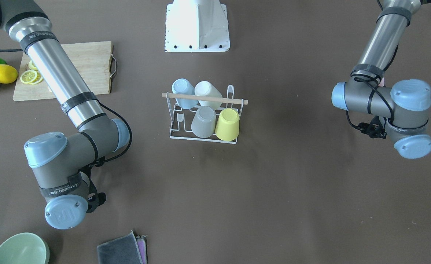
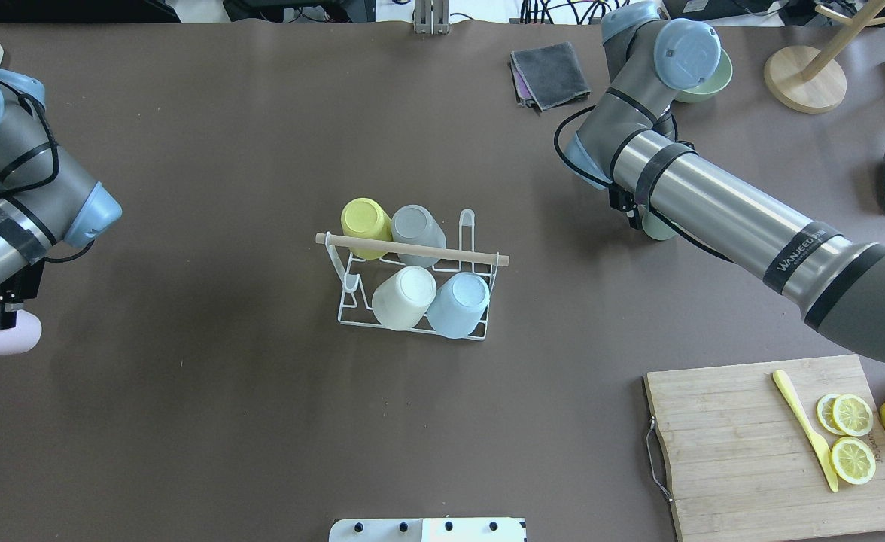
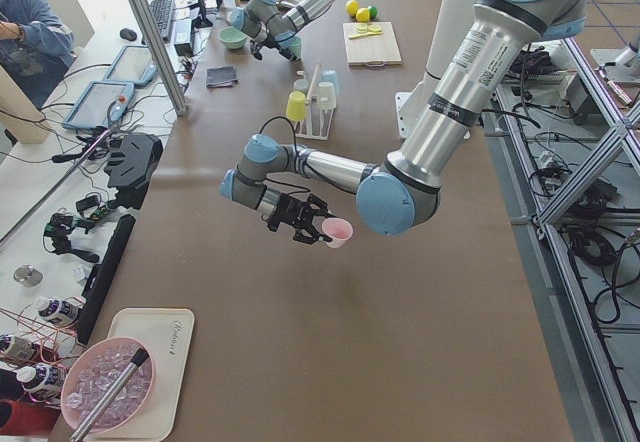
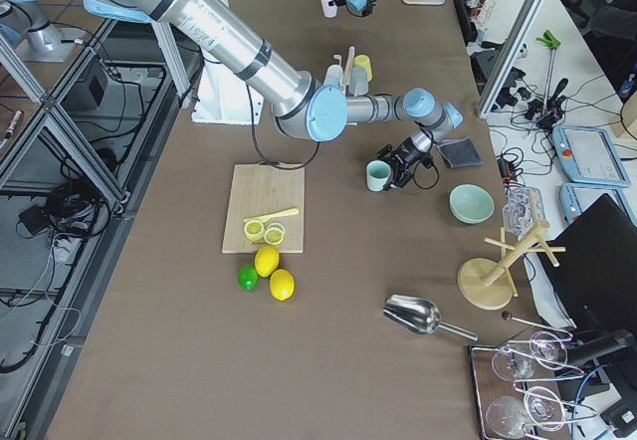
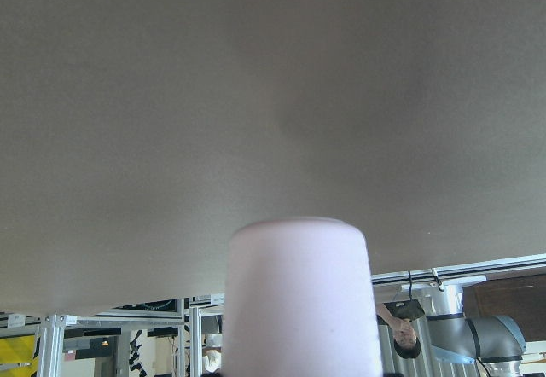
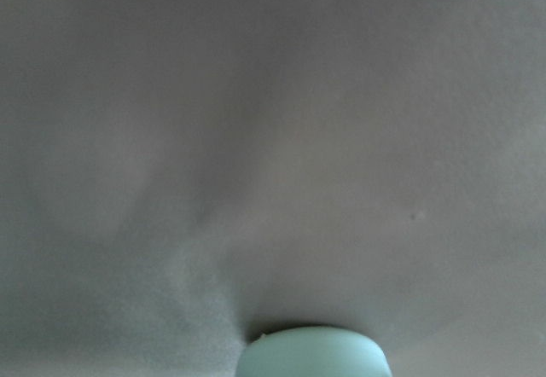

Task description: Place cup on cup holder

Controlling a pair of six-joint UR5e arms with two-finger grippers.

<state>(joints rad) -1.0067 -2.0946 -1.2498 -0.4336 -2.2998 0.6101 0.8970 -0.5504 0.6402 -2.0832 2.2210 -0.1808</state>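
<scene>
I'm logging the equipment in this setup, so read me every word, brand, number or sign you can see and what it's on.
"WANJEED", characters after it too small: black strap on the right arm.
"UR": blue joint cap of that arm.
Cursive word on the white tray: too small to read.
Print on the cutting board: blurred.
No text on the pink cup, green cup or cup holder.
</scene>
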